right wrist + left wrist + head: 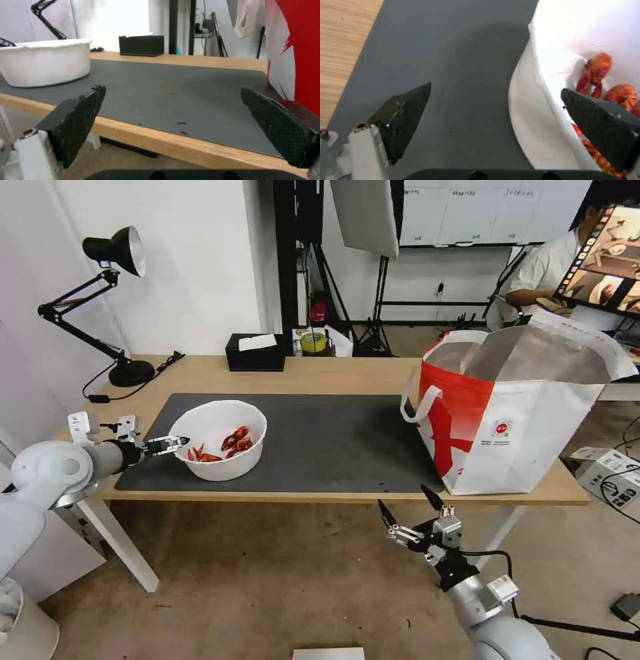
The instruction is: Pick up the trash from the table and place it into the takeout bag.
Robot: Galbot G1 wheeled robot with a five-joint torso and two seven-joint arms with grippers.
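The trash in view is a white bowl (220, 447) holding red shells (230, 441), standing on the dark grey mat (333, 440) at the left of the table (300, 373). My left gripper (177, 442) is open at the bowl's left rim. In the left wrist view one finger (403, 117) is outside the bowl (526, 120) over the mat, and the other (600, 125) is inside beside the shells (598, 67). The takeout bag (513, 413) stands open at the table's right end. My right gripper (407, 503) is open just off the table's front edge, left of the bag (293, 50).
A black tissue box (255, 352) sits at the table's back edge, and a yellow tape roll is behind the table. A black desk lamp (113, 253) stands at the back left corner. A white box with cables (610, 473) lies on the floor at the right.
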